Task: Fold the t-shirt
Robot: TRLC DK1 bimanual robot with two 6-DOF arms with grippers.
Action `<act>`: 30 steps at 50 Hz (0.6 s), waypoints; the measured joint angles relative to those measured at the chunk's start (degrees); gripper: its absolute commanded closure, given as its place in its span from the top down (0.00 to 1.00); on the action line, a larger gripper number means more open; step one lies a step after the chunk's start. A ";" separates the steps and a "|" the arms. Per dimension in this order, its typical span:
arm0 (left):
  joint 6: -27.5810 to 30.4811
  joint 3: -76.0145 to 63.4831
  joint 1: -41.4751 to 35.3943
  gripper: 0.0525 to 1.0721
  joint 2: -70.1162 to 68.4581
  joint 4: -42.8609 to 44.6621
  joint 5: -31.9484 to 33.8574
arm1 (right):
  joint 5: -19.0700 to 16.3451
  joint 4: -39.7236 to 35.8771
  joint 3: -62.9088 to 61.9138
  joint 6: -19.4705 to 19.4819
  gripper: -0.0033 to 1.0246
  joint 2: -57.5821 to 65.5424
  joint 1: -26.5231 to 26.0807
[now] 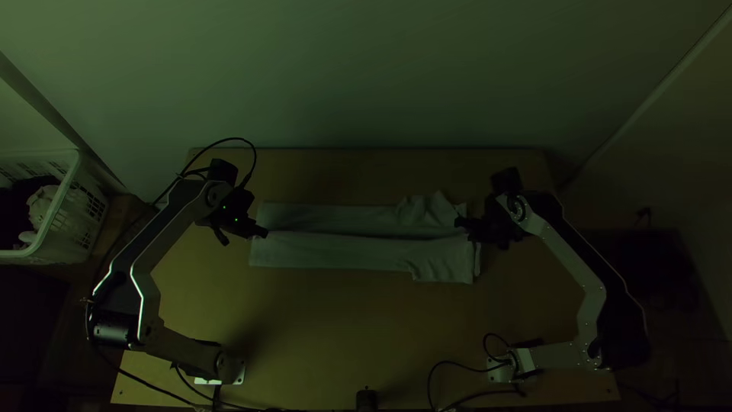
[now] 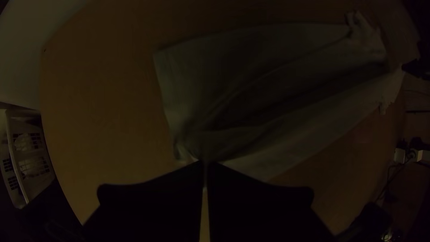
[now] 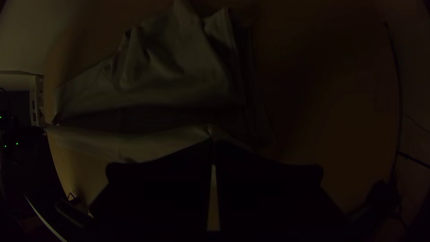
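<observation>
The pale t-shirt [image 1: 335, 250] lies across the table as a long strip, a lengthwise crease between its two halves, with rumpled cloth toward its right end. At its left end my left gripper [image 1: 263, 232] is shut on the cloth; in the left wrist view the fingertips of the left gripper [image 2: 205, 165] meet on gathered fabric. My right gripper [image 1: 462, 227] stands at the other end, and in the right wrist view the right gripper [image 3: 213, 140] pinches a raised fold of the shirt [image 3: 179, 67].
A white basket [image 1: 57, 206] with cloth inside stands beyond the table's left edge. Bare table [image 1: 343, 328] lies between the arms' bases, with cables [image 1: 457, 366] near the front edge. A pale wall [image 1: 366, 76] rises behind the table.
</observation>
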 measured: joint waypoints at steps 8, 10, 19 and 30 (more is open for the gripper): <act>0.00 3.82 0.28 0.03 3.72 0.13 0.24 | 0.20 1.42 2.27 -0.66 0.03 3.91 -0.72; 0.00 4.63 0.35 0.03 4.48 0.17 0.24 | 0.17 1.77 2.93 -0.68 0.03 4.83 -0.90; 0.00 7.50 0.39 0.03 7.69 0.76 0.39 | 0.20 2.69 6.60 -0.85 0.03 9.20 -1.51; 0.00 10.47 1.09 0.03 11.08 1.25 0.46 | 0.20 3.39 11.39 -1.05 0.03 14.32 -2.05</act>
